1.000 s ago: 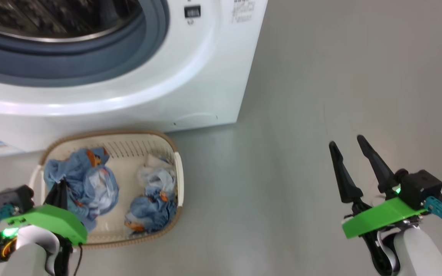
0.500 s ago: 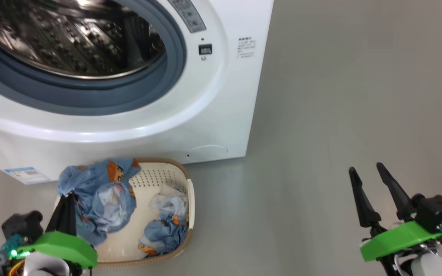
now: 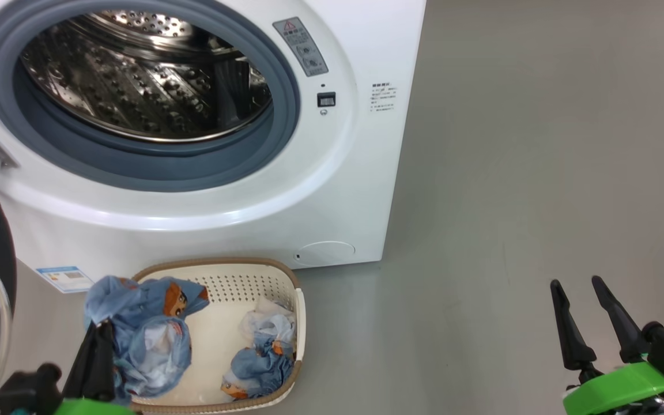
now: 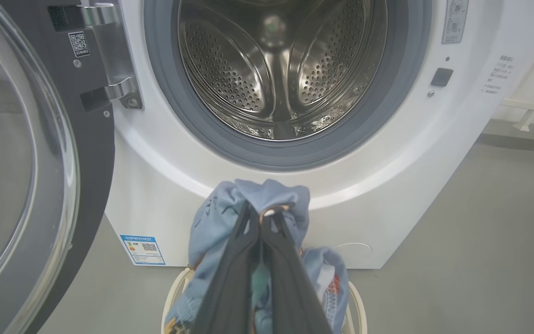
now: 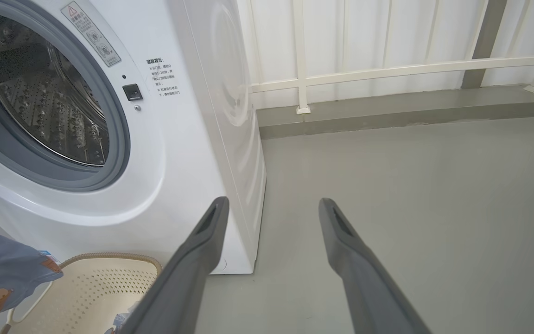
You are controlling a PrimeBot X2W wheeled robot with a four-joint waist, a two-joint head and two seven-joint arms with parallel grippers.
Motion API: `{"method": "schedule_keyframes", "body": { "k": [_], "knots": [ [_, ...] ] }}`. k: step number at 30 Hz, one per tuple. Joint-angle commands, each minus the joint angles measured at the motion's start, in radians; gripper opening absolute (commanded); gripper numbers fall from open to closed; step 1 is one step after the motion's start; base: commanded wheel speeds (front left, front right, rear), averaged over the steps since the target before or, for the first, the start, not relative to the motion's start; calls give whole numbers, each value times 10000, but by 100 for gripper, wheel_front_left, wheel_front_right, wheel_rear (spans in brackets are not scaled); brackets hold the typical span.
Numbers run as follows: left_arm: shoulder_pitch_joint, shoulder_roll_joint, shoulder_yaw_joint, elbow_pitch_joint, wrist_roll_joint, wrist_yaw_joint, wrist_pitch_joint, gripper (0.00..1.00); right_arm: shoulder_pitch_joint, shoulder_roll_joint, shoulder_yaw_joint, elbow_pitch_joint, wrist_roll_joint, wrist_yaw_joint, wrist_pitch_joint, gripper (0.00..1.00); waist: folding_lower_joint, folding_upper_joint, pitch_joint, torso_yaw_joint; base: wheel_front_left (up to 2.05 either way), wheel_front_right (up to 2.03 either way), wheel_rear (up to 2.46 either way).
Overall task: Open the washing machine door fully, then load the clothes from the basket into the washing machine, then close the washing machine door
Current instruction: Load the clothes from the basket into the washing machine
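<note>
A: The left tool (image 4: 258, 213)?
B: Clamped on a blue garment of the clothes (image 4: 271, 192), over the basket (image 3: 234, 276); more lies inside.
A: The right tool (image 3: 575, 281)?
B: Spread wide, empty, above the floor (image 3: 510, 173); washing machine door (image 4: 95, 153) stands swung back, left.

The floor (image 3: 510, 173) is a smooth, matt grey surface with a soft sheen, and most of it lies bare to the right of the things it carries. The big white washing machine (image 3: 343, 190) stands directly on it, and the cream perforated basket (image 3: 217, 262) with a brown rim sits on it just in front of the machine's base, below the drum opening; whether the two touch cannot be told. At the floor's far edge, beyond the machine's right side, a low grey step (image 5: 387, 116) rises and carries the feet of a white railing (image 5: 301, 109).
</note>
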Motion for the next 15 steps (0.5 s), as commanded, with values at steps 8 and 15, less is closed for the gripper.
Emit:
{"method": "schedule_keyframes", "body": {
  "k": [8,15],
  "knots": [
    [1023,-143,635,-1581,120,-16,-118,0,366,-87,-60,-362,-21,17,-48,100,0,0,-183,38,0,0,0],
    [1031,-234,615,-1738,94,-16,-118,0,319,-66,-30,-389,-48,17,-48,100,0,0,-104,-7,0,0,0]
  ]
}}
